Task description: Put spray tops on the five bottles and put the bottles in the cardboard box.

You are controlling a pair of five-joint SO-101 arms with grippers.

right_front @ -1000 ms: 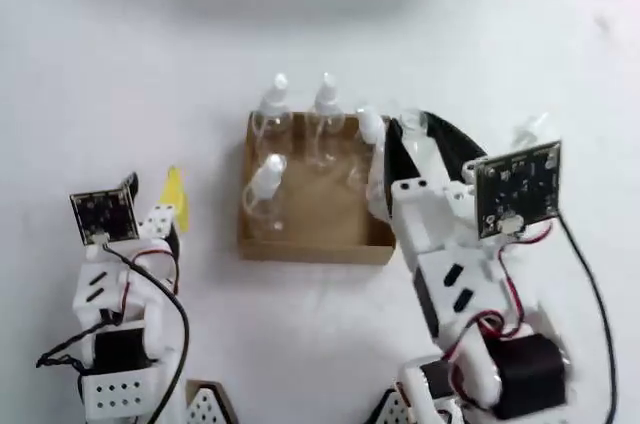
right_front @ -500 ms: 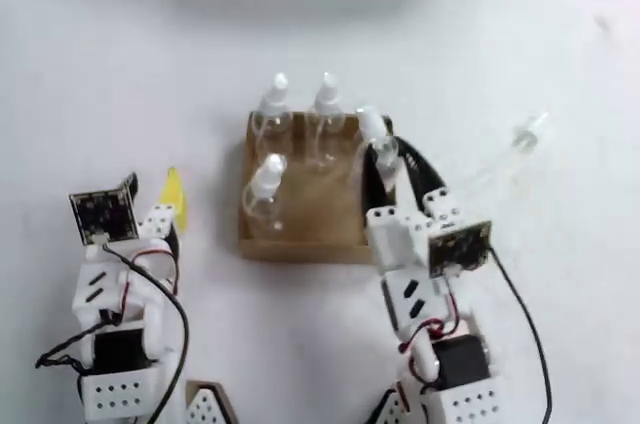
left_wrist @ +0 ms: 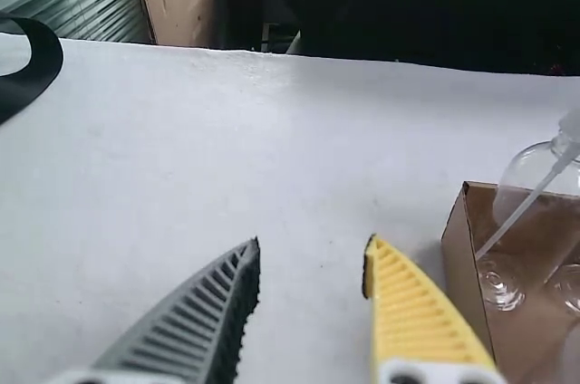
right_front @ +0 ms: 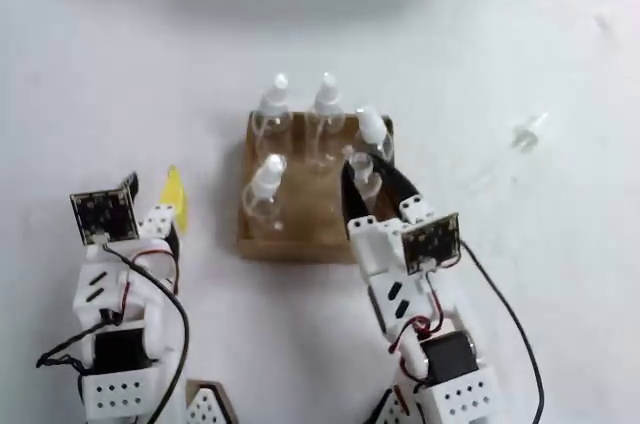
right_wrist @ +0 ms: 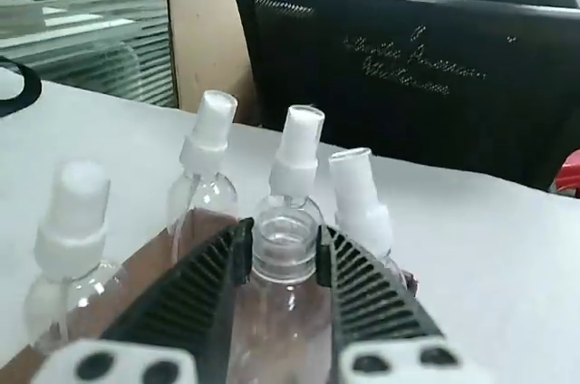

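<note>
Even, bright light falls on the white bench [right_front: 300, 34] in the high view, and only faint, soft shadows lie beside the brown cardboard box [right_front: 300, 244]. The upper edge of that frame is dark. In the right wrist view, daylight glows through slatted blinds [right_wrist: 82, 13], and the uncapped clear plastic bottle [right_wrist: 283, 253] carries small glints.

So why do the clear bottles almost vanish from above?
High view: bright, even light on the white table leaves faint shadows, so only white spray tops stand out. Right wrist view: dark fingers of the right gripper frame the uncapped bottle.
</note>
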